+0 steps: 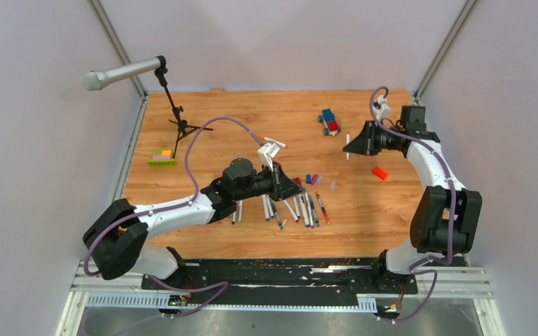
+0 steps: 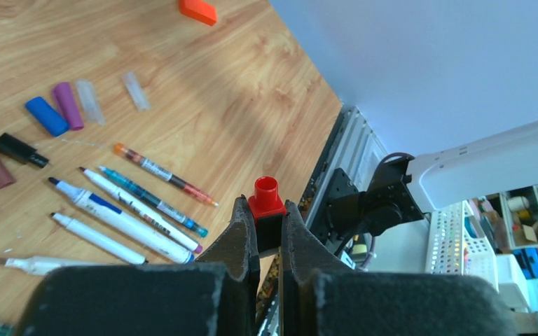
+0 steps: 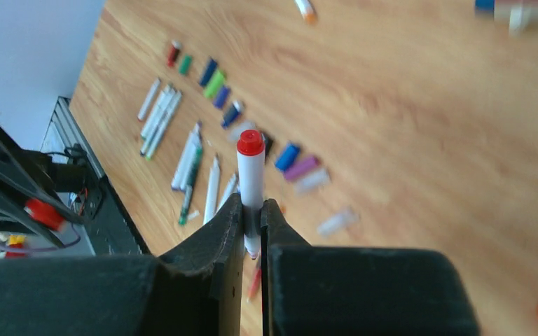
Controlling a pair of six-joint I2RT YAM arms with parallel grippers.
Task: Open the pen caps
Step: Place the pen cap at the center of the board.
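- your left gripper (image 2: 269, 213) is clenching a red cap (image 2: 266, 190).
- your right gripper (image 3: 252, 210) is grasping a white pen (image 3: 251, 175) above the tabletop (image 1: 252, 112).
- other pens (image 1: 291, 208) are lying near the front edge, with loose caps (image 1: 313, 179) beside them.

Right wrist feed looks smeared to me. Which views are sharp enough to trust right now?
Right wrist: table and loose caps motion-blurred, only the gripped white pen reads fairly crisp. Left wrist: sharp, the held red cap and the laid-out pens clear. Top external: sharp, evenly lit, soft shadows.
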